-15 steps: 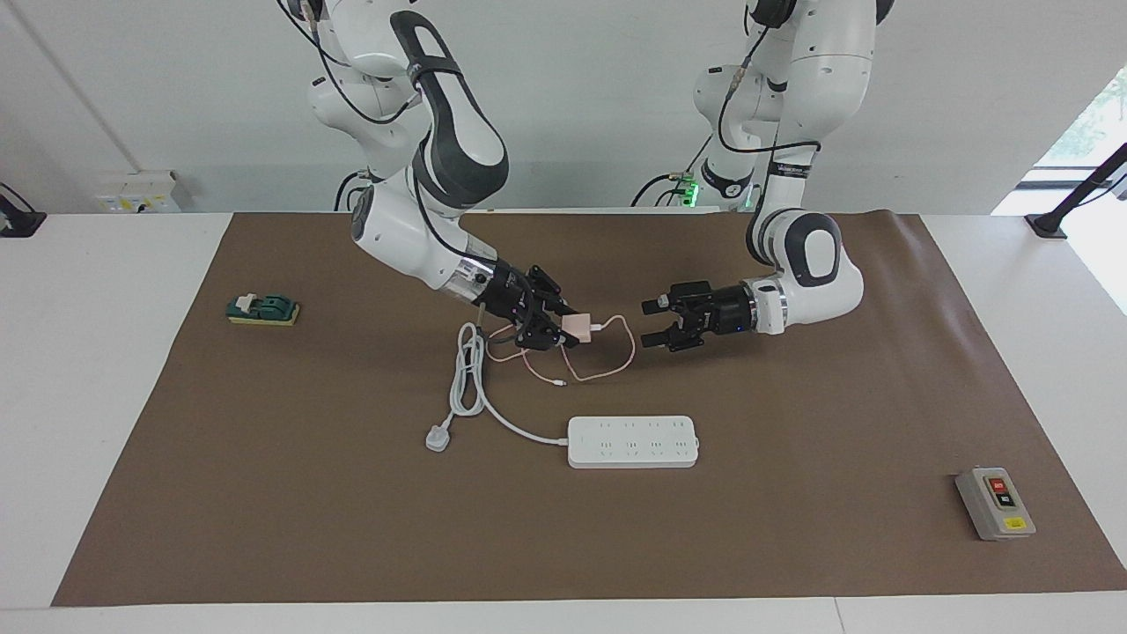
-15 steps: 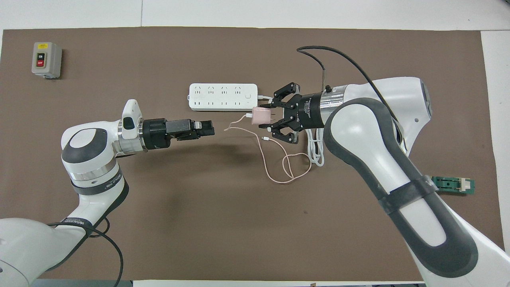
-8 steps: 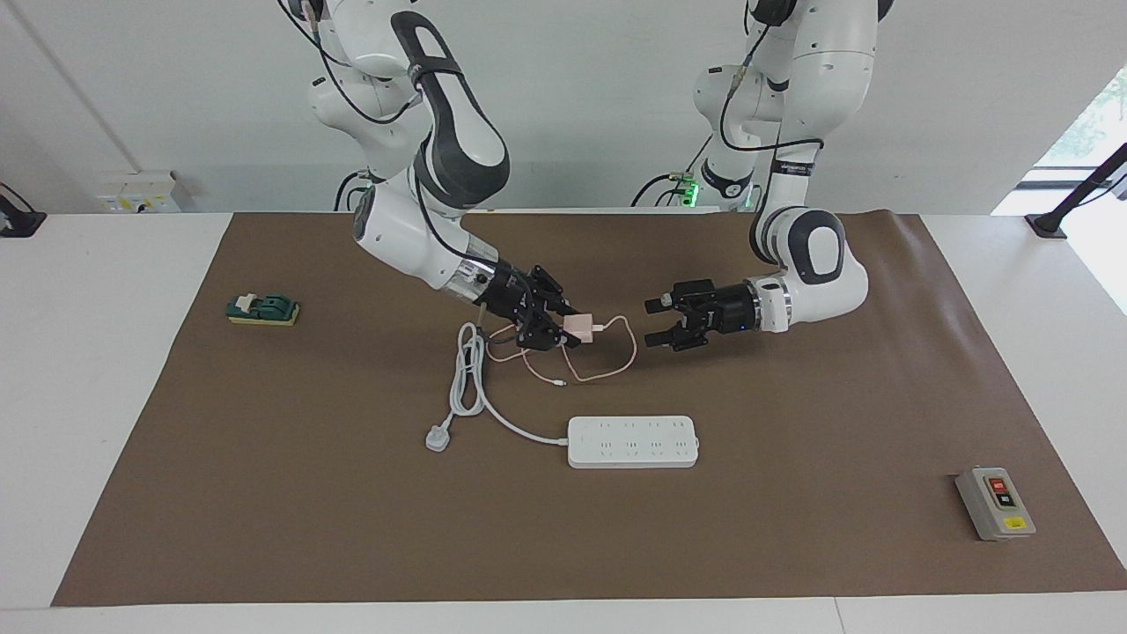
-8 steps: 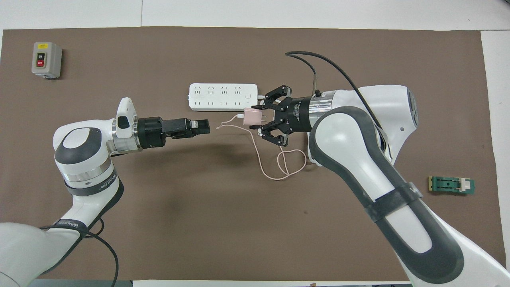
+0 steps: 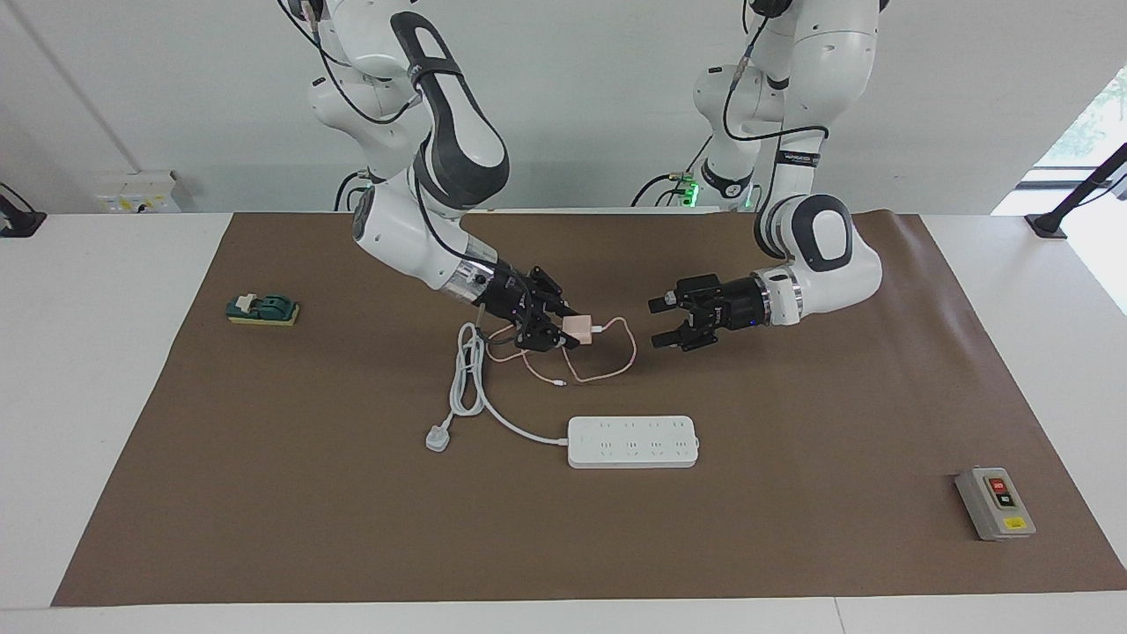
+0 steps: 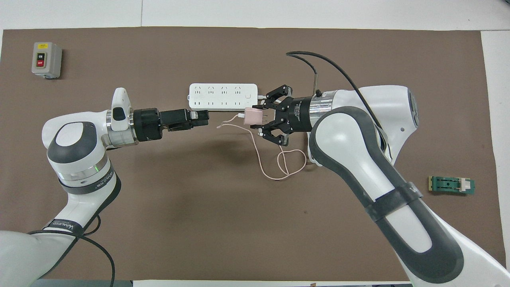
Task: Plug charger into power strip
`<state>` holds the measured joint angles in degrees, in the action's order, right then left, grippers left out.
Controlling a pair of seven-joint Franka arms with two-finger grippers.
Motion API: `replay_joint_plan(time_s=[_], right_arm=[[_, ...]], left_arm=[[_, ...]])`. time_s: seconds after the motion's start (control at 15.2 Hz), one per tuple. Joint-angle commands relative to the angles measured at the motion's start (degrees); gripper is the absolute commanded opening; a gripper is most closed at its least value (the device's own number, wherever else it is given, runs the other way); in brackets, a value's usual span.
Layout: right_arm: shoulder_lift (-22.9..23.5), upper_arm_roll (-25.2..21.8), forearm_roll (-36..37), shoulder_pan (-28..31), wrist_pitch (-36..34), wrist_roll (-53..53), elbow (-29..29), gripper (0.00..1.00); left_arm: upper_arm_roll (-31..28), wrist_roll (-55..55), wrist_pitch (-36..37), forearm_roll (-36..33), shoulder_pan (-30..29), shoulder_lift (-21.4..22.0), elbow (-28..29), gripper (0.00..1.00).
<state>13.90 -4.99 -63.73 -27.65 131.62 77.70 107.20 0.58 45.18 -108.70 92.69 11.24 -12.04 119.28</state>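
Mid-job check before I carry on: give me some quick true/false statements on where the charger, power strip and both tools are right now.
1. The right tool is shut on the charger, holding it above the mat. True.
2. The charger is already plugged into the power strip. False: the strip lies flat on the mat with nothing in its sockets.
3. The left tool is open and empty, facing the charger. True.
4. The charger's pink cable runs into the power strip. False: it loops on the mat, nearer to the robots than the strip.
5. The grey switch box sits beside the power strip. False: it is well apart, at the left arm's end of the table.
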Motion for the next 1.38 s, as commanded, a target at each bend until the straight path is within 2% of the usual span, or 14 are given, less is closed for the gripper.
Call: replay_joint_plan(time_s=[0.0, 0.53, 0.92, 1.31], right_arm=[[-0.81, -0.02, -1.04, 0.05, 1.09, 0.53, 1.0, 0.0], [-0.63, -0.1, -1.04, 0.67, 1.27, 0.44, 0.91, 0.0], [-0.1, -0.1, -1.04, 1.89, 3.38, 0.26, 0.21, 0.0], [0.33, -0.1, -1.3, 3.22, 3.64, 0.44, -1.11, 0.0]], left_arm=[[-0.49, -2.29, -2.22, -0.76, 1.59, 0.61, -0.45, 1.0], [-0.4, -5.36, -6.08, -0.76, 5.46, 0.0, -2.39, 1.0], [-0.23, -8.53, -6.61, -0.67, 6.96, -1.58, -5.72, 1.0], [-0.14, -8.09, -5.92, -0.59, 6.87, -2.55, -5.82, 1.0]])
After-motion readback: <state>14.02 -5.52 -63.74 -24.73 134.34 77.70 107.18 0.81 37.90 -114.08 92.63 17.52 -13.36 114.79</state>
